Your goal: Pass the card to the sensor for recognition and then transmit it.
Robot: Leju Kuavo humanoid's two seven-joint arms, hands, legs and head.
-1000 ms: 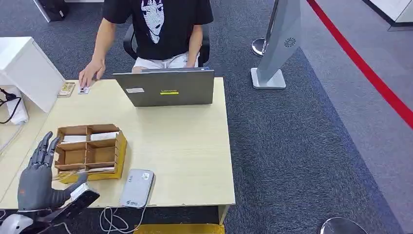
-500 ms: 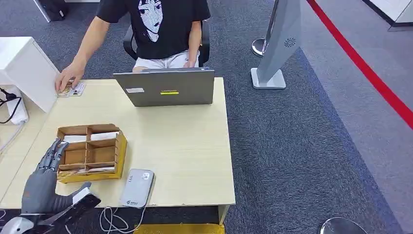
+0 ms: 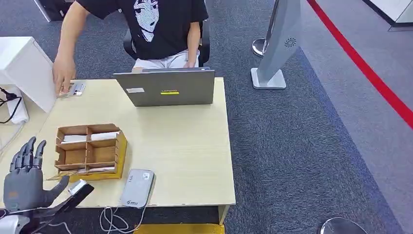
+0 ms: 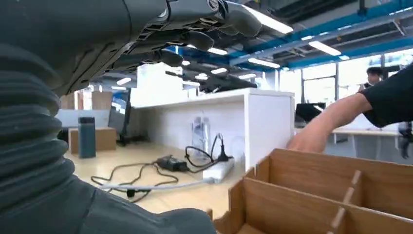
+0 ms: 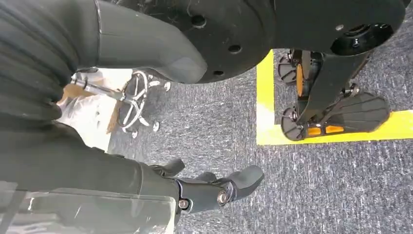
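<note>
Grey carpet underfoot, crossed by a red stripe [image 3: 360, 63] at the far right. On it, a pale wooden table [image 3: 185, 146]. At the table's far edge, a grey laptop [image 3: 165, 87], lid up and back turned this way. Behind it, a seated person [image 3: 160, 24] in a black printed T-shirt, reaching with one hand [image 3: 62, 75] to a few small cards [image 3: 75, 89] at the far left corner, just beside a white cabinet [image 3: 27, 73].

Near the left front of the table, a brown compartment box [image 3: 90, 152] with thin dividers. White cards [image 3: 103, 136] lying flat in its two far compartments, and another pale card [image 3: 92, 169] along its near edge. Just to the right of the box, near the front edge, a flat grey card reader [image 3: 137, 187], label up, with white cable [image 3: 117, 219] looping below the table edge.

Left hand [image 3: 24, 183] raised at the table's near left corner, left of the box and apart from it, palm down, fingers [image 3: 30, 151] spread and pointing forward, thumb out toward the box, nothing in its hold. From the left wrist, looking under those outstretched fingers along the box wall toward the cabinet and the person's arm.

Right hand [image 5: 209, 187] hanging low over the carpet, fingers loosely extended and apart, holding nothing.
</note>
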